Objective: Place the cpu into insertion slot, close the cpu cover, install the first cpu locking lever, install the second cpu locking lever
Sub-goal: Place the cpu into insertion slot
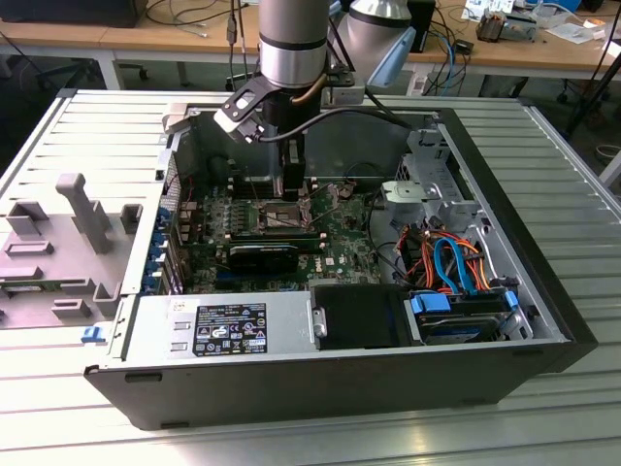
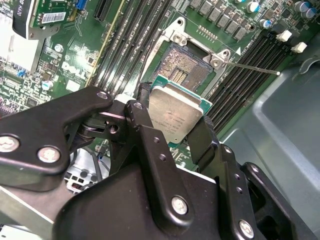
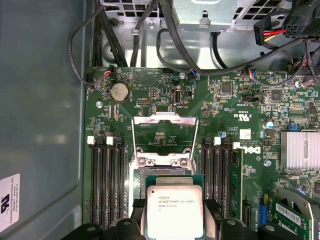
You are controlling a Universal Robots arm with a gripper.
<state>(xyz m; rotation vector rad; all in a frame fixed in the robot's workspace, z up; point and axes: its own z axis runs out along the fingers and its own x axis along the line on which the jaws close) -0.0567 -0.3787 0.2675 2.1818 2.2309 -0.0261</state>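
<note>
1. Exterior view: the gripper [image 1: 291, 194] hangs inside the open computer case [image 1: 291, 388], over the socket [image 1: 277, 218] on the far part of the motherboard [image 1: 340, 248].
2. Second wrist view: the fingers [image 2: 142, 112] clamp the cpu [image 2: 176, 114] by opposite edges, close to the bare socket.
3. First wrist view: the cpu cover [image 3: 164, 119] lies flipped open beyond the socket; the cpu is not yet seated.
</note>
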